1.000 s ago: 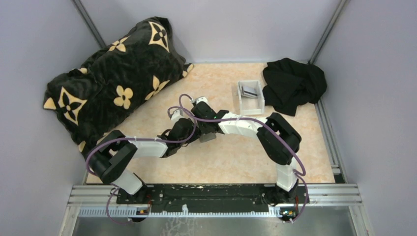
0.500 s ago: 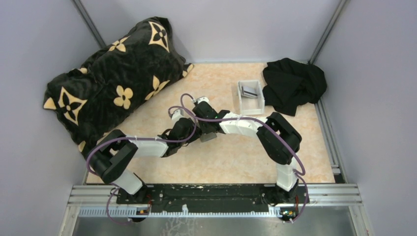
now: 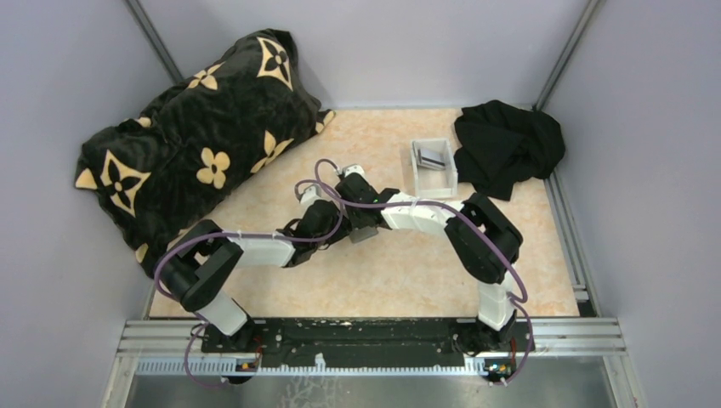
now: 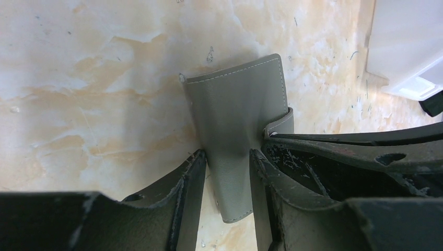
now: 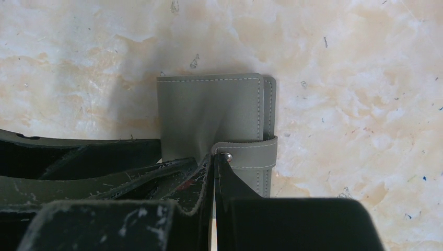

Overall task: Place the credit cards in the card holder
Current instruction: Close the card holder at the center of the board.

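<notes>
The card holder (image 4: 237,120) is a grey folded wallet lying on the marbled table, also seen in the right wrist view (image 5: 209,112) and partly under the arms from above (image 3: 363,236). My left gripper (image 4: 228,157) is part shut on it, one finger at a long edge and the other over its face. My right gripper (image 5: 215,157) is shut, its tips pinching the end of the wallet's snap strap (image 5: 248,151). The strap bends up off the wallet towards those tips. The credit cards (image 3: 435,157) lie in a white tray (image 3: 422,176) further back.
A black cushion with tan flowers (image 3: 195,144) fills the back left. A crumpled black cloth (image 3: 508,144) lies by the tray at the back right. Purple walls close three sides, and a metal rail (image 3: 374,336) runs along the near edge.
Both wrists and the left forearm have crept slightly away from the bases, the wallet with them. Neither grip has changed.
</notes>
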{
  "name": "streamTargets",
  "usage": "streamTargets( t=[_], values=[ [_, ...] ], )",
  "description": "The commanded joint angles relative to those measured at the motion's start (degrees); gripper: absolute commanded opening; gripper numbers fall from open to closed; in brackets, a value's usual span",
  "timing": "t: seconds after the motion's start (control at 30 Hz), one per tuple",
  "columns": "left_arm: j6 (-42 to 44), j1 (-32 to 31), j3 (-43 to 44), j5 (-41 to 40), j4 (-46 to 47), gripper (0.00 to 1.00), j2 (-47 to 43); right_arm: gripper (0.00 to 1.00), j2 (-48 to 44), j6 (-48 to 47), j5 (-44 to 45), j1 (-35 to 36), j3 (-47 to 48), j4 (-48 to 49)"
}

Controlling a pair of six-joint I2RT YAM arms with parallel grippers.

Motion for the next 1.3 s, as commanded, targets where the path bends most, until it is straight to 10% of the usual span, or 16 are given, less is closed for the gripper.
streamTargets(
  t=[0.0,0.53,0.87,1.27],
  values=[
    [1.34,-0.24,-2.31,3.19,-17.63,0.45,5.92,0.00,-3.59,-0.10,-0.74,-0.07,0.09,2.34],
    [-0.84,-0.30,0.14,3.61,-23.83,0.46,8.17,0.00,-4.07,0.07,-2.19,-1.88,-1.72,4.15],
    [-0.98,-0.33,0.65,3.67,-24.27,0.23,8.51,0.00,-3.02,0.81,-3.38,-2.76,-3.48,5.48],
    [-0.90,-0.32,1.41,3.85,-25.01,0.20,9.42,0.00,-2.84,1.66,-4.02,-4.19,-4.55,6.09]
  ],
)
